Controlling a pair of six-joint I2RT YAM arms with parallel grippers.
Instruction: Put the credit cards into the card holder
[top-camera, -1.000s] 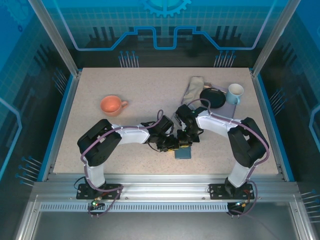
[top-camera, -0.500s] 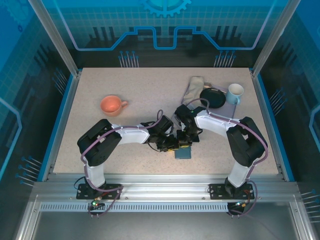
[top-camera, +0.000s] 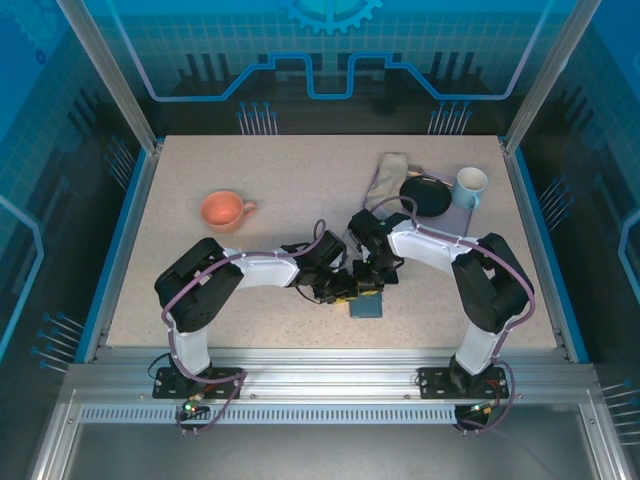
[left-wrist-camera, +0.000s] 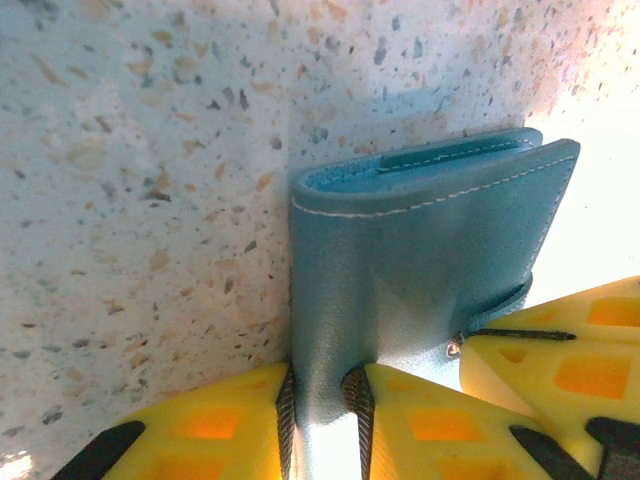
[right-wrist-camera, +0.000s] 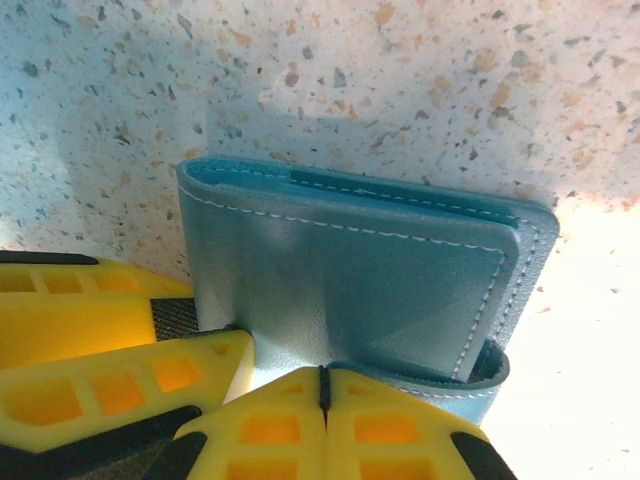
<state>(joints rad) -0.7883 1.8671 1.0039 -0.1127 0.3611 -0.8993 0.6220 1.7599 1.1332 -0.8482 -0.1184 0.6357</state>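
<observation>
The slate-blue card holder (top-camera: 366, 305) stands folded on the speckled table, between both grippers. My left gripper (left-wrist-camera: 318, 385) is shut on the folded spine end of the card holder (left-wrist-camera: 400, 260), which is pinched between its yellow fingers. My right gripper (right-wrist-camera: 322, 378) is shut, fingertips pressed together at the lower edge of the card holder (right-wrist-camera: 350, 280), where a blue flap curls over one finger. From above, the left gripper (top-camera: 343, 288) and right gripper (top-camera: 374, 278) meet just above the wallet. The credit cards are out of view.
An orange mug (top-camera: 222, 210) sits at the left of the table. At the back right are a grey cloth (top-camera: 388, 178), a black dish (top-camera: 425, 195) and a white mug (top-camera: 470, 186). Blue rails edge the table.
The right arm's elbow has edged slightly to the left. Both grippers stay at the card holder with the same hold.
</observation>
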